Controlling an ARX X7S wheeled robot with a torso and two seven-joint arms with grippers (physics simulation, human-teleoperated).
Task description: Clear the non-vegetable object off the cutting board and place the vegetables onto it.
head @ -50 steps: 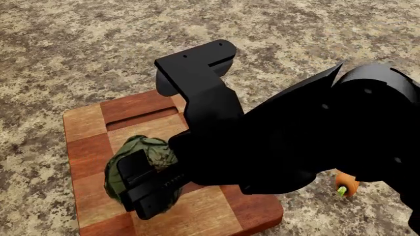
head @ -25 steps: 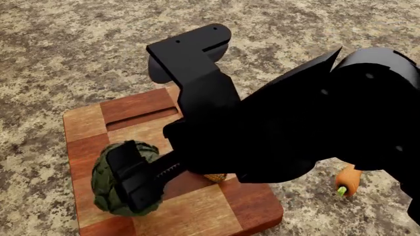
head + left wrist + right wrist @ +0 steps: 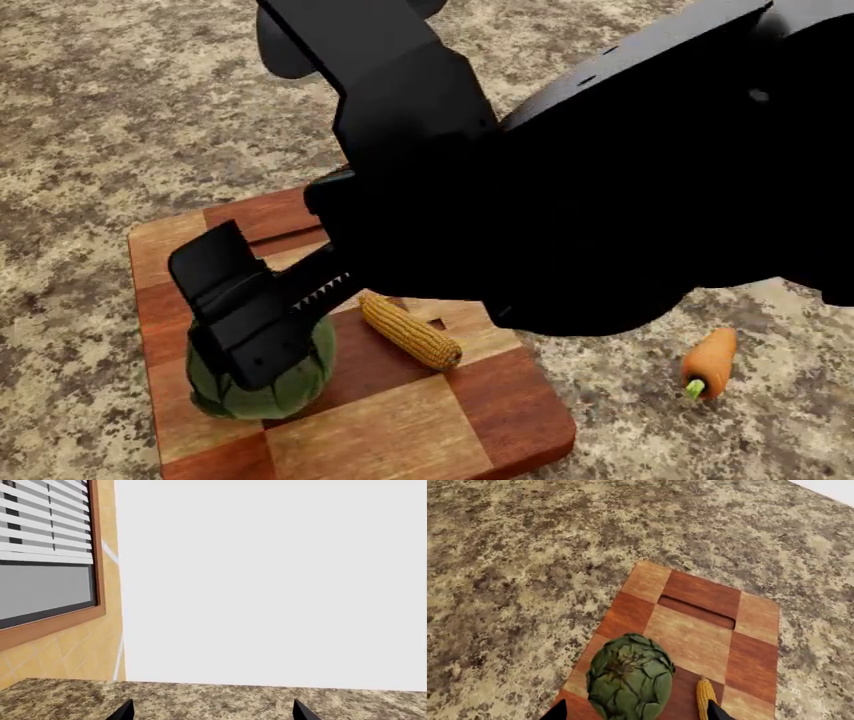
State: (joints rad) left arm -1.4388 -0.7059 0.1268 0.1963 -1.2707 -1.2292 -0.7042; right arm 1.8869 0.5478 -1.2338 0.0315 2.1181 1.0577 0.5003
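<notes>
The artichoke (image 3: 629, 676) and corn cob (image 3: 410, 331) are set on the cutting board (image 3: 697, 630), the right gripper (image 3: 635, 711) jaws being spread above as released

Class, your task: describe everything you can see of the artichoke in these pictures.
The artichoke is round and dull green, built of overlapping layered leaves with darker, brownish tips at its crown. It sits on the checkered wooden cutting board, near one end and away from the slot groove. The corn cob lies beside it on the board, apart from it. In the head view the right gripper hangs over it and hides its top; in the wrist view its fingertips flank the artichoke without visibly touching.
</notes>
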